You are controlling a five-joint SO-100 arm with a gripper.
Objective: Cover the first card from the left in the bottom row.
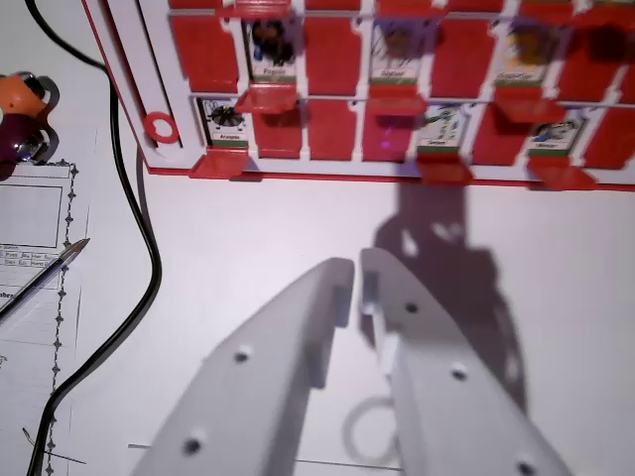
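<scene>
At the far left of the red board (327, 69), the bottom row's first card (226, 124) shows uncovered, its red flap (220, 164) lying down at the near edge, so the covering looks not yet done. White fingers (355, 273) hang over the desk (248, 228) well short, tips nearly together and empty; the card's label is too blurred to read.

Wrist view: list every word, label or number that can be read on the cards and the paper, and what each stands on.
None can be read with certainty.
Picture cards in the red-and-white plastic flip board: each has a caption strip, all blurred.
Bottom-row leftmost card: caption too blurred.
Printed white paper sheet: text too small.
White plastic gripper: no markings.
</scene>
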